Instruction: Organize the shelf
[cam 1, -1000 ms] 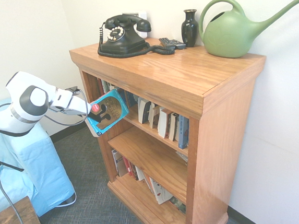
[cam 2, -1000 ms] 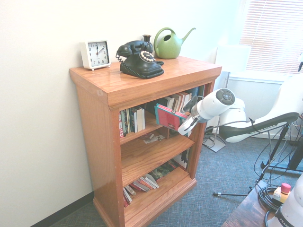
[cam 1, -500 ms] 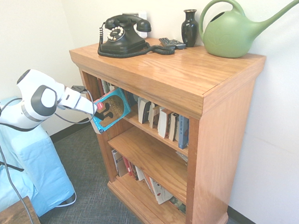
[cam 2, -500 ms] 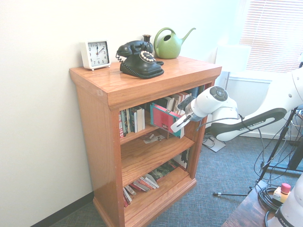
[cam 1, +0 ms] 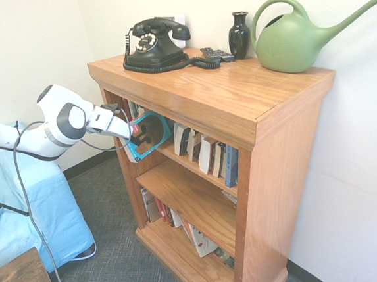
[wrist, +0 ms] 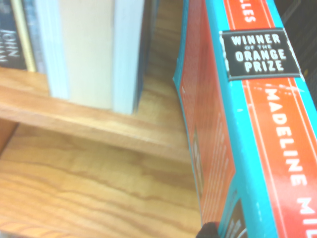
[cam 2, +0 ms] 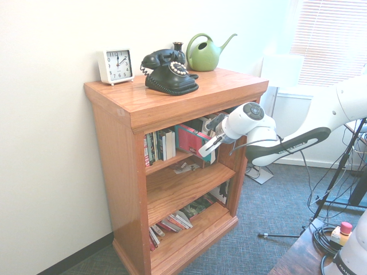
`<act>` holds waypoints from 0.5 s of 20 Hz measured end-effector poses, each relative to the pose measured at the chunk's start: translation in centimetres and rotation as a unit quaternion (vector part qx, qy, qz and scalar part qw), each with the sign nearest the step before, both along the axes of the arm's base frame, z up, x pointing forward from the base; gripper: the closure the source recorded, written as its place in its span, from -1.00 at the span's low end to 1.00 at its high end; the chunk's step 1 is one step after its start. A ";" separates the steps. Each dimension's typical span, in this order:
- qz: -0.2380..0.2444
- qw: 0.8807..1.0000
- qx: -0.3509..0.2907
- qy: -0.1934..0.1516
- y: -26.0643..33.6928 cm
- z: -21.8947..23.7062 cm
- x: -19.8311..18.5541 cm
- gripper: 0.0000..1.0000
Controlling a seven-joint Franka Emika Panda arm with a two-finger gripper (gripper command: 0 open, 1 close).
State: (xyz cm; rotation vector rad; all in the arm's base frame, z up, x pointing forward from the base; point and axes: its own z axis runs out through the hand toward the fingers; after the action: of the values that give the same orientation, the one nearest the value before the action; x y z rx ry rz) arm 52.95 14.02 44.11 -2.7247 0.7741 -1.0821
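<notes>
the claw (cam 1: 133, 133), clamped on a teal-and-orange paperback (cam 1: 148, 135) left of centre, tips it toward the oak shelf (cam 1: 244, 106) filling mid-frame, apparently to slot it beside the standing books (cam 1: 204, 152).

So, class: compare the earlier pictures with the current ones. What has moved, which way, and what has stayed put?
The gripper, shut on the teal and red book, has carried it in toward the shelf, up to the gap in the top row of books. The grip has not changed; nothing was let go. The telephone, vase, watering can, clock and the shelved books stayed where they were.
</notes>
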 end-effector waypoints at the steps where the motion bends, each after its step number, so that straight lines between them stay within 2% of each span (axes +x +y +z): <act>1: 0.001 1.000 -0.005 -0.002 0.0 -0.3 0.3 1.00; 10: 0.007 0.999 -0.035 -0.027 1.3 -2.5 2.5 1.00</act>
State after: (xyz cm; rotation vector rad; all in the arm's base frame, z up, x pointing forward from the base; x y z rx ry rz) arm 55.49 15.36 41.63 -2.7412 0.7210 -1.1976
